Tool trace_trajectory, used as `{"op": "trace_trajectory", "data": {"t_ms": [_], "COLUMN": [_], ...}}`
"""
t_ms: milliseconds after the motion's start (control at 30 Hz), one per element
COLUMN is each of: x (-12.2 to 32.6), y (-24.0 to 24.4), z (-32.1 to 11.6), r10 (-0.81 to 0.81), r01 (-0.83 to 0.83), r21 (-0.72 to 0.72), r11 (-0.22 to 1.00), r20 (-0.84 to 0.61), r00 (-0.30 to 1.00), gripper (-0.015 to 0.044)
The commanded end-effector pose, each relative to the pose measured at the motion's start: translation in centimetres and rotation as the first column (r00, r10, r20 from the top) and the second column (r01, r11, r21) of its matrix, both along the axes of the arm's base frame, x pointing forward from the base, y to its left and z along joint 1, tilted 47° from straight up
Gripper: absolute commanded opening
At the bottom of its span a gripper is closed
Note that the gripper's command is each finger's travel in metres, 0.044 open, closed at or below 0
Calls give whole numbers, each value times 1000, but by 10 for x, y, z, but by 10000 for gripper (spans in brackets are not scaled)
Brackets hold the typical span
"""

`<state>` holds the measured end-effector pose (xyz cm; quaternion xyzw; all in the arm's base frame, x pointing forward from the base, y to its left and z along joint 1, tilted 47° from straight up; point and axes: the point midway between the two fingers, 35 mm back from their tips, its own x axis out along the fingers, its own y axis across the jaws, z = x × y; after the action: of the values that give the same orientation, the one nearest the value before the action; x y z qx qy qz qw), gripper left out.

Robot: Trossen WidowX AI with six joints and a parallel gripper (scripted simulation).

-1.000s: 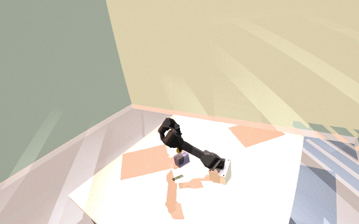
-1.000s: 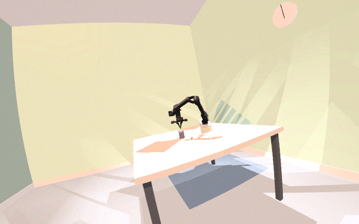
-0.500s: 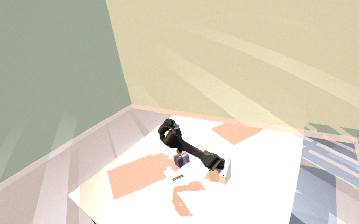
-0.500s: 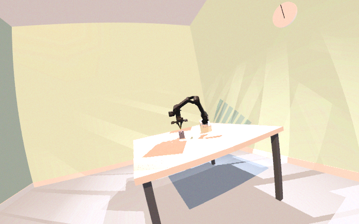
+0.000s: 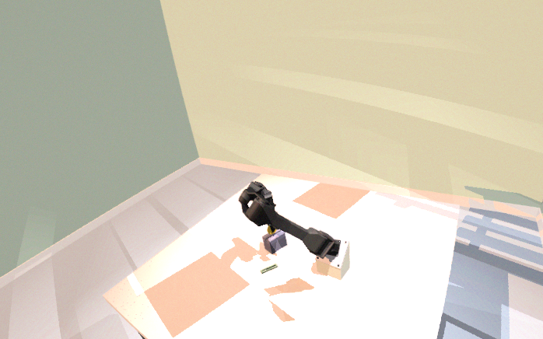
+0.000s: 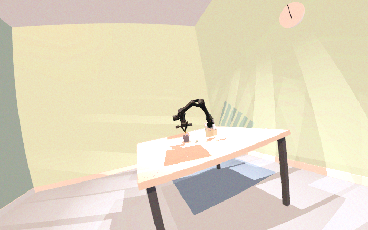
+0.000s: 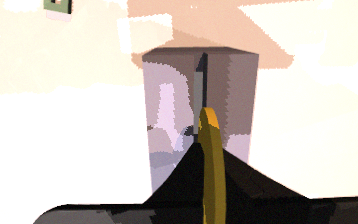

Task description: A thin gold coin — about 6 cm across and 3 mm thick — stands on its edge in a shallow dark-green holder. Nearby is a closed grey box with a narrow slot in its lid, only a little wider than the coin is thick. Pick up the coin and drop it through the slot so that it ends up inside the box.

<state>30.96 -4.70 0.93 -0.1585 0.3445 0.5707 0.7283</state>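
Your gripper (image 7: 207,165) is clamped nearly shut on the gold coin (image 7: 211,150), edge-on above the grey box's (image 7: 167,115) slot (image 7: 200,92).
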Motion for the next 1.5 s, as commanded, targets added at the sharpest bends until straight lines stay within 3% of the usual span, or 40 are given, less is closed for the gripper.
{"op": "trace_trajectory", "data": {"t_ms": [0, 200, 400, 700, 1067, 1467], "x": [1, 1, 0, 0, -5, -9], "y": [2, 5, 3, 3, -25, -39], "z": [-1, -4, -3, -3, 24, 39], "r10": [-6, -6, 0, 0, -2, -3], "r01": [6, 6, 0, 0, 2, 3], "r21": [5, 5, 0, 0, 3, 8], "r11": [1000, 1000, 1000, 1000, 1000, 1000], "r20": [0, 0, 0, 0, -2, -3], "r00": [1000, 1000, 1000, 1000, 1000, 1000], "gripper": [0, 0, 157, 161, 440, 440]}}
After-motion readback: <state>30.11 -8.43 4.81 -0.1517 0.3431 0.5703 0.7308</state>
